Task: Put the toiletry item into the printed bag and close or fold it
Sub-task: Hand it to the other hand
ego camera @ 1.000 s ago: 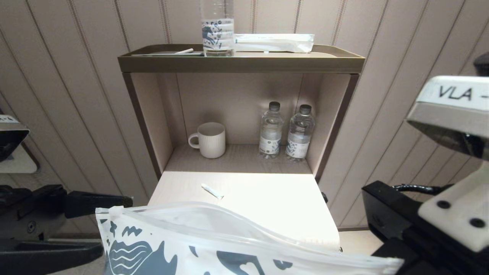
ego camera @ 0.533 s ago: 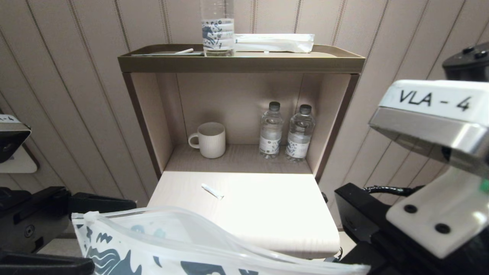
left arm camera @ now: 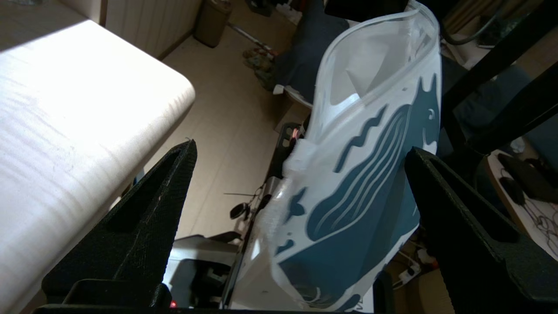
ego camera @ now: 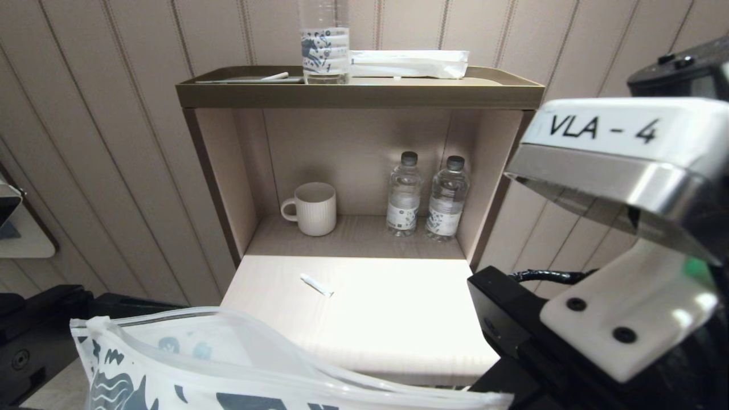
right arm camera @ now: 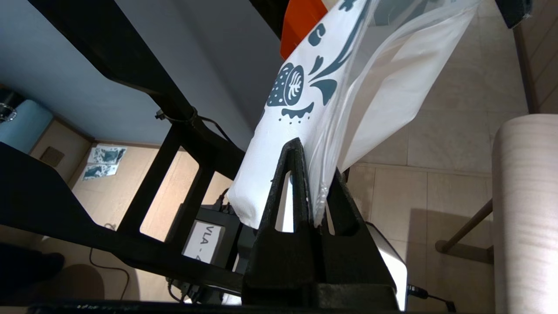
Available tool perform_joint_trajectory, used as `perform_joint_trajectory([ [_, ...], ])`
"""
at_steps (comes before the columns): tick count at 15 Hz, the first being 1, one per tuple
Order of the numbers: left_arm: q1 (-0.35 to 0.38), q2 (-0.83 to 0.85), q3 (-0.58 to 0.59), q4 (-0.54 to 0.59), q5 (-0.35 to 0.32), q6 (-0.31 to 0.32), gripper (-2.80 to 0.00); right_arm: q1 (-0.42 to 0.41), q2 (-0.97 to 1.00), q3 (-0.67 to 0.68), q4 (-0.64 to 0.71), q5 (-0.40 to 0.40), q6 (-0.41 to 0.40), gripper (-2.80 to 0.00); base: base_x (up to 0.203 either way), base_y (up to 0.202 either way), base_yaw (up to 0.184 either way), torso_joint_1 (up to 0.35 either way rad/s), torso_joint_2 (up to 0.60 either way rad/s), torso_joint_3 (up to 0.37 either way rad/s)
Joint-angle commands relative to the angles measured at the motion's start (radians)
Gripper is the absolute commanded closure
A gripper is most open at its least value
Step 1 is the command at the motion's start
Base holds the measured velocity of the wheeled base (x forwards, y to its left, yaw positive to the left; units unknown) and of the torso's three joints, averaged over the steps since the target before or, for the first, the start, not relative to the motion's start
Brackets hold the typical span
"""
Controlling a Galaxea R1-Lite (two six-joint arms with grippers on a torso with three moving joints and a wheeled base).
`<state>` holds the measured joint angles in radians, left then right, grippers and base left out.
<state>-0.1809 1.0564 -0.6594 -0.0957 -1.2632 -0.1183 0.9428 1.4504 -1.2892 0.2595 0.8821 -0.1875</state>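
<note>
The toiletry item (ego camera: 316, 285), a slim white wrapped stick, lies on the pale tabletop (ego camera: 398, 319) left of its middle. The printed bag (ego camera: 188, 364), white with dark teal waves, hangs in front of the table, above the height of its top, with its mouth gaping open. My right gripper (right arm camera: 314, 165) is shut on the printed bag's (right arm camera: 305, 100) edge at its right end; in the head view both arms show. My left gripper (left arm camera: 301, 148) is open at the bag's (left arm camera: 370, 174) left end, with that end between its spread fingers and touching neither.
Behind the tabletop an open shelf holds a ribbed mug (ego camera: 312, 208) and two water bottles (ego camera: 424, 193). On the top tray (ego camera: 359, 94) stand a clear horse-print bottle (ego camera: 324, 48) and a long white packet (ego camera: 409, 62).
The bag has slid left and lower in the head view. The right arm has moved left and in with it, and the left gripper has drawn back toward the lower left.
</note>
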Motion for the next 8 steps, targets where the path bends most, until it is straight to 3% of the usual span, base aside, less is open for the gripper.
perform_joint_trajectory([
  [1,0.001,-0.019,0.004,0.002,-0.007,-0.002,-2.80,-0.002,-0.001,-0.012,0.001,0.004,-0.001,0.00,0.000,0.000,0.000,0.000,0.00,0.000],
  [8,0.000,-0.042,0.004,0.007,-0.025,-0.003,-2.80,0.002,0.034,-0.048,0.001,0.006,-0.001,0.00,0.000,0.000,0.000,0.000,0.00,0.000],
])
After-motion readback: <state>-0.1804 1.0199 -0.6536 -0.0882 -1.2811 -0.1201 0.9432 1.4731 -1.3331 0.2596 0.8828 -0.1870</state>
